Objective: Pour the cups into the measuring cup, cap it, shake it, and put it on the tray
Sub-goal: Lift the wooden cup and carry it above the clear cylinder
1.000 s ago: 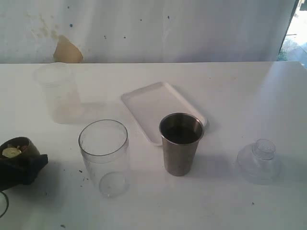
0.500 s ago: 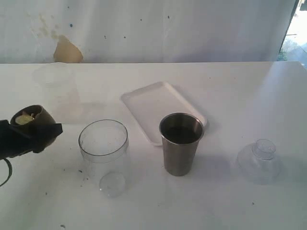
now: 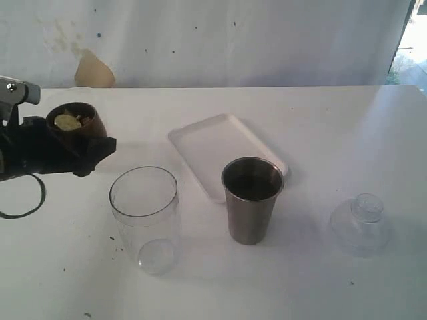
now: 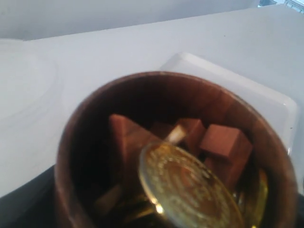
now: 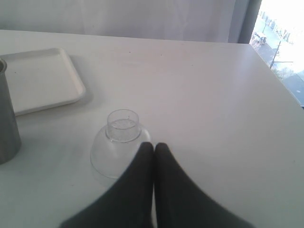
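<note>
My left gripper (image 3: 81, 141) is shut on the brown wooden cup (image 3: 75, 119) and holds it in the air, left of and above the clear measuring cup (image 3: 144, 212). The wooden cup (image 4: 171, 152) holds brown cubes and a gold coin (image 4: 190, 185). The measuring cup stands upright on the table. The steel tumbler (image 3: 251, 200) stands to its right, at the near corner of the white tray (image 3: 212, 143). My right gripper (image 5: 154, 145) is shut with nothing in it, its tips high over the table, well away from a clear domed cap (image 5: 119, 142). That gripper is outside the exterior view.
The clear domed cap (image 3: 361, 223) rests on the table at the right. The steel tumbler (image 5: 7, 118) and the tray (image 5: 40, 78) lie to the left of it in the right wrist view. A pale round rim (image 4: 21, 80) shows behind the wooden cup. The back wall (image 3: 220, 40) borders the table.
My left gripper has lifted the wooden cup from low at the left edge, up and to the right toward the measuring cup. The right gripper and the other things have not moved.
</note>
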Action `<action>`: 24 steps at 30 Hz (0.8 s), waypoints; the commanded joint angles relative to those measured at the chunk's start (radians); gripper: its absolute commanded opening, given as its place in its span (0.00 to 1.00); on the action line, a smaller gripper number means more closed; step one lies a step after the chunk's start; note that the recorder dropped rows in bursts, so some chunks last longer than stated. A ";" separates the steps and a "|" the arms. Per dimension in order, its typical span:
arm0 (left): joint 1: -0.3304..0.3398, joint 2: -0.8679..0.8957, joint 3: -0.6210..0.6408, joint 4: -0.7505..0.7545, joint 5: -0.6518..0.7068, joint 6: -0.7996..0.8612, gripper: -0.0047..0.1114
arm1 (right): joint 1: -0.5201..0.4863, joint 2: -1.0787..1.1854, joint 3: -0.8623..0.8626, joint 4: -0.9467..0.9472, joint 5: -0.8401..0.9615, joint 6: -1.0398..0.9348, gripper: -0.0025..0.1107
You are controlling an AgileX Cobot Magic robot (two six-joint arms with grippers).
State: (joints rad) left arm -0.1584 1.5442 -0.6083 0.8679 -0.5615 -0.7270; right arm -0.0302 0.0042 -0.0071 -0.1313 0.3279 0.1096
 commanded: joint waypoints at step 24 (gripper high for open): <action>-0.155 -0.045 -0.150 0.329 0.054 0.057 0.04 | 0.001 -0.004 0.007 0.002 -0.010 0.000 0.02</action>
State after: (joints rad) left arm -0.3092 1.5315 -0.7505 1.1751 -0.4767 -0.6775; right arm -0.0302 0.0042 -0.0071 -0.1313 0.3279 0.1096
